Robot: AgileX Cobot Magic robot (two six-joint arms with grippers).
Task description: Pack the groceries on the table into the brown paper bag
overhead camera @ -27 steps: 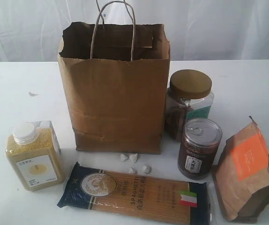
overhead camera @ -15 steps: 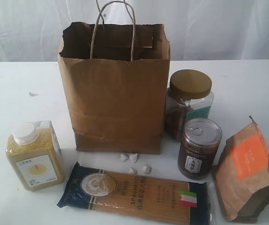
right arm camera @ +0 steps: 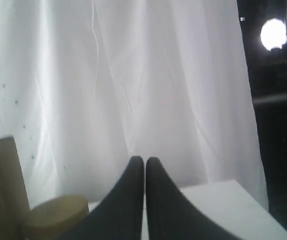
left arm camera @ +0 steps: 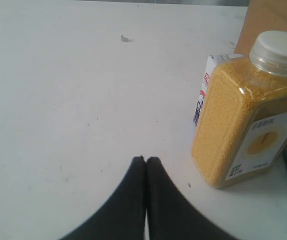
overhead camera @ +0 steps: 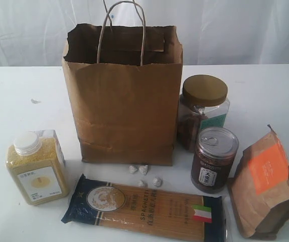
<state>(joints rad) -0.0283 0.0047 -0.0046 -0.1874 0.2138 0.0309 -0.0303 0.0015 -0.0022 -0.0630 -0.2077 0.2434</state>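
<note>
Groceries spread across the front of the white table (overhead camera: pixel 13 101). At far left, seen only through its own wrist camera, the left gripper (left arm camera: pixel 145 161): black fingers pressed flat together, nothing between them, hovering over bare tabletop. Just beside it, the yellow-grain bottle with white cap (overhead camera: pixel 35 168), upright near the front left, label towards the exterior camera. Tucked right behind the bottle, a small white carton (left arm camera: pixel 207 92), mostly hidden; contact between the two not discernible. Next along, flat at the front edge, the blue-ended spaghetti packet (overhead camera: pixel 144 206), lying lengthwise, left end near the bottle's base, right end in front of the can. Behind the packet, in the middle, the brown paper bag (overhead camera: pixel 124 111), standing upright and open at the top, cord handles (overhead camera: pixel 122 30) looped above the serrated rim; interior dark, contents not discernible. Between bag and packet, four small crumpled white lumps (overhead camera: pixel 143 169). Right of the bag, close against its side, the brown-lidded clear jar (overhead camera: pixel 203 111), upright. In front of the jar, the dark silver-topped can (overhead camera: pixel 214 160), upright, pull-tab on top. Furthest right, just beside the can, the orange-labelled brown pouch (overhead camera: pixel 263 186), standing on its base, top creased. Right gripper (right arm camera: pixel 144 161) likewise closed tip to tip and empty, raised and aimed at the white curtain (right arm camera: pixel 158 75), jar lid low in its view.
</note>
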